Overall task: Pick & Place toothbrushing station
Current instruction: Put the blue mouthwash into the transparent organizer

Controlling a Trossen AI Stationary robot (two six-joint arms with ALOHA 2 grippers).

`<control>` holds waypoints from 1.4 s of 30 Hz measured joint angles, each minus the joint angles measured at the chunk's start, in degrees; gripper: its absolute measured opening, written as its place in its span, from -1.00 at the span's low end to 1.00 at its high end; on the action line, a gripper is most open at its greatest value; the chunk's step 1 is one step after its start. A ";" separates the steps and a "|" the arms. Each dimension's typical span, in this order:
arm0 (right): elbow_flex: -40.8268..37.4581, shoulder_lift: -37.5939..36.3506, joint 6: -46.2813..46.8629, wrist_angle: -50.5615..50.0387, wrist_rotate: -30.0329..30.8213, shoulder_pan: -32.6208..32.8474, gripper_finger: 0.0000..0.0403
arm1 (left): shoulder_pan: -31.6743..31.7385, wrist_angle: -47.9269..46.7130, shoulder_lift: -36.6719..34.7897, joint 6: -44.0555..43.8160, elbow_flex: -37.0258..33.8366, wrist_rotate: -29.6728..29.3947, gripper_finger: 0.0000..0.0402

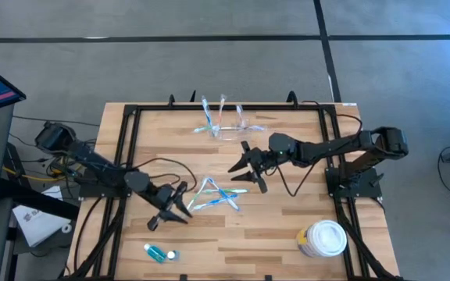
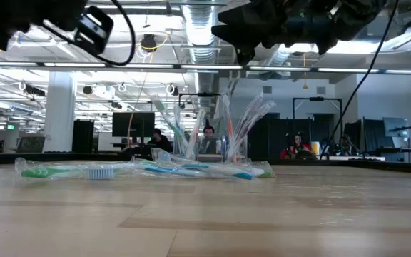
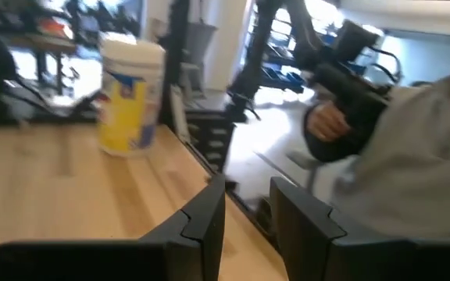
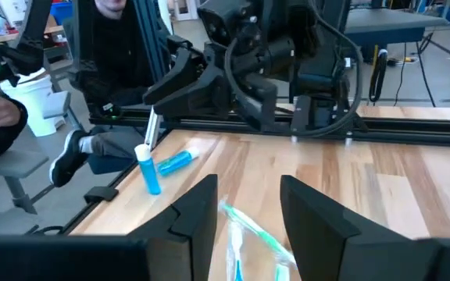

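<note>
The wooden table [image 1: 287, 234] holds the clear toothbrushing station [image 1: 226, 127] at its far edge, untouched; the reach looks not yet begun. The right gripper [image 1: 246, 173], fingers spread, hovers nearest and must travel farther back. The left gripper [image 1: 175, 208], also spread, moves beside loose wrapped toothbrushes [image 1: 217, 195]

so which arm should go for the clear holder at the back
Right. The right gripper hovers just in front of the toothbrushing station, jaws open. The left gripper is farther off, beyond the wrapped toothbrushes lying mid-table.
</note>
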 joint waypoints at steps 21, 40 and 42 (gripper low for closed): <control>0.00 0.02 0.08 -0.02 7.21 6.11 -0.35 | -19.83 -5.22 0.73 -3.35 -0.01 -15.62 -0.52; 0.00 0.04 0.94 -0.22 8.26 6.04 -0.35 | -26.66 5.69 16.10 -10.88 -0.04 -25.70 -0.52; 0.00 0.04 0.94 -0.22 8.26 6.04 -0.35 | -27.24 6.68 17.05 -11.12 -0.04 -26.26 -0.52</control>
